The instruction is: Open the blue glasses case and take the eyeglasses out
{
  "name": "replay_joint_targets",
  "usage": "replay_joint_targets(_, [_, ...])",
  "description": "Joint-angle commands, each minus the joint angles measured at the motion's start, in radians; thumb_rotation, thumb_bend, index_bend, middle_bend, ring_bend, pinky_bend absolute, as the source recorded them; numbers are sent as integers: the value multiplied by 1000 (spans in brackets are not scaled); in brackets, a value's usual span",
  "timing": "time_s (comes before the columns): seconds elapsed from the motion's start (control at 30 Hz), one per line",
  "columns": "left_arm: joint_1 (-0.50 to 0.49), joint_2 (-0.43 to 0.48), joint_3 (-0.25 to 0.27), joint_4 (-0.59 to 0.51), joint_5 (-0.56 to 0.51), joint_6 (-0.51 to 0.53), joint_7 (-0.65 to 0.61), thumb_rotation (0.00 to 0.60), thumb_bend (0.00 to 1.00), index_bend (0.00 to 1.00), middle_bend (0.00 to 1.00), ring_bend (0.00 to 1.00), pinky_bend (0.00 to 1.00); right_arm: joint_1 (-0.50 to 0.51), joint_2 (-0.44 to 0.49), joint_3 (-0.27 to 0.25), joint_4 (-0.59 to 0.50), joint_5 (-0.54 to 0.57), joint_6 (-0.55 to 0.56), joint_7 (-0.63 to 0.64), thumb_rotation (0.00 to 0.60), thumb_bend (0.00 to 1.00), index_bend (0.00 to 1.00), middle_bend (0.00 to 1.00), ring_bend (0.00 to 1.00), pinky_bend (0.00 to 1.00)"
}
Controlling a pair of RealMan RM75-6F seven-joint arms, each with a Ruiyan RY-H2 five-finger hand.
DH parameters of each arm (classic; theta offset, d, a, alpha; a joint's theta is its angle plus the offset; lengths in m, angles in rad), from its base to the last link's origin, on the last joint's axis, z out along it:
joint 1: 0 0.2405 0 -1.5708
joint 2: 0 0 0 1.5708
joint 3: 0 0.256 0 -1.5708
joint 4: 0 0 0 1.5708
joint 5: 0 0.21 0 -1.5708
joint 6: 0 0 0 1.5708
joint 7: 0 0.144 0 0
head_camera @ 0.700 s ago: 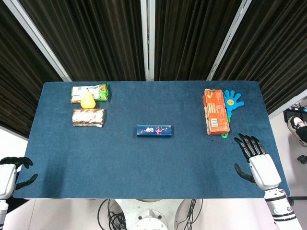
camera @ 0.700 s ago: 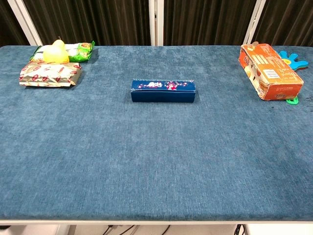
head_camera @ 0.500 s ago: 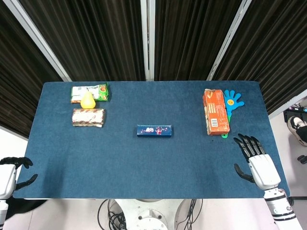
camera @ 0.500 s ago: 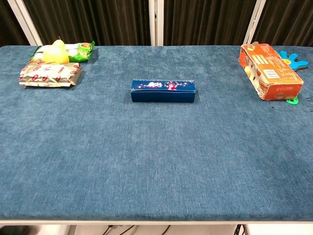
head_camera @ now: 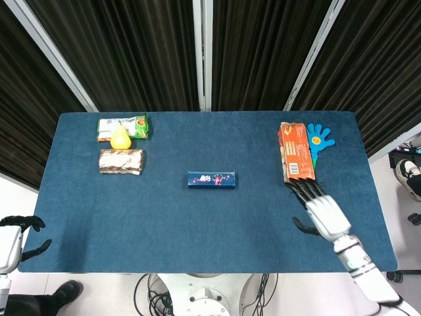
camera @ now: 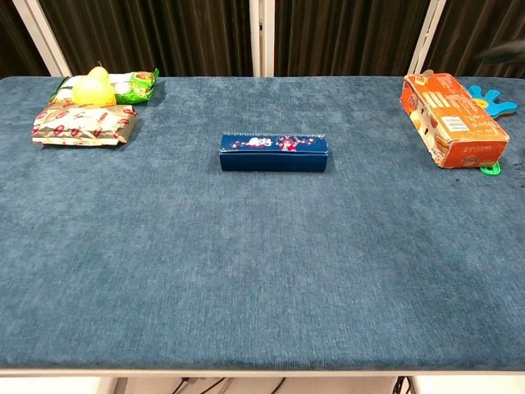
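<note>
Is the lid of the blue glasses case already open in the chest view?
No, the blue glasses case lies closed on the table, with its lid flat and no eyeglasses visible.

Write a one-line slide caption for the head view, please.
Closed blue glasses case lies mid-table; open right hand hovers near the orange box.

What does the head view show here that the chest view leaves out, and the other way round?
Only the head view shows the two hands clearly, the chest view just a blur of the right one at its right edge: the right hand with fingers spread over the table near the orange box, and the left hand open at the table's near left corner. Only the chest view shows the front side wall of the blue glasses case, still closed. Both show the case, the orange box, the blue hand-shaped toy, the yellow pear and two snack packets on the blue table.
</note>
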Motion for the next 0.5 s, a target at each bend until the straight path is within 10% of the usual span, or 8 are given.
replay_joint_targets(0.03, [0,0,0,1,0,-1,-3,600,166,508,536,415,339,196,-99,115,42,213,-241,-89,600,295,27,71,0,0])
replay_joint_targets(0.5, [-3,1,-1,5,-3,-7,-15,600,166,508,536,415,339,553,-462,194,404,612,-493,-285,600,349,156,130,0,0])
